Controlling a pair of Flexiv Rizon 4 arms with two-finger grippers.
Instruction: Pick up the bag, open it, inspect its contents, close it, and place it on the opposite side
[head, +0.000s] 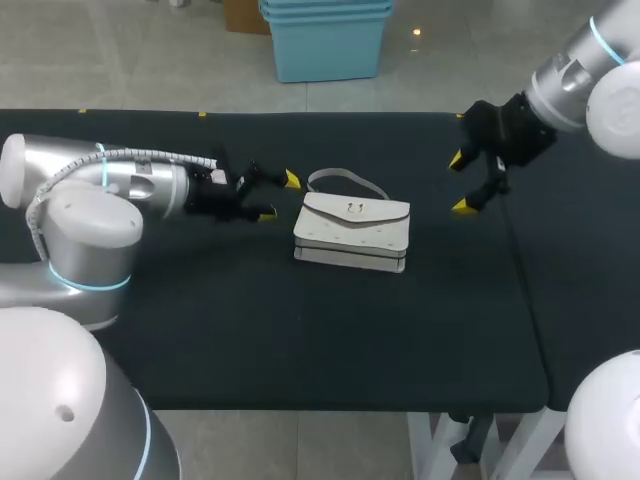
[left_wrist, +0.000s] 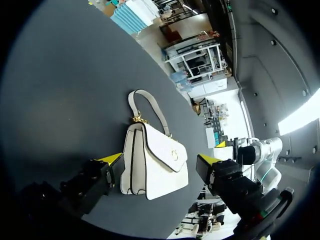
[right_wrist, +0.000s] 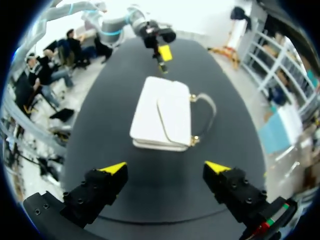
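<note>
**Table** (head: 250, 330): dark, flat top that carries the one item.

**Bag** (head: 352, 232): a white handbag lying flat near the middle of the table, slightly toward the far edge. The flap is shut, with a small gold clasp (head: 354, 209) on its front. A pale looped handle (head: 345, 180) lies on the table on the far-edge side of the bag. No fingers touch it.

**Left gripper** (head: 279, 196): comes in from the table's left edge, held low. The fingers are spread wide and hold nothing. The yellow tips are just beside the bag's left end. In the left wrist view the bag (left_wrist: 150, 165) lies directly ahead of the parted fingers.

**Right gripper** (head: 460, 183): near the table's far right corner, apart from the bag. The fingers are spread and hold nothing. In the right wrist view the bag (right_wrist: 162, 112) lies ahead of it, with the left gripper (right_wrist: 162, 52) beyond the bag.
</note>
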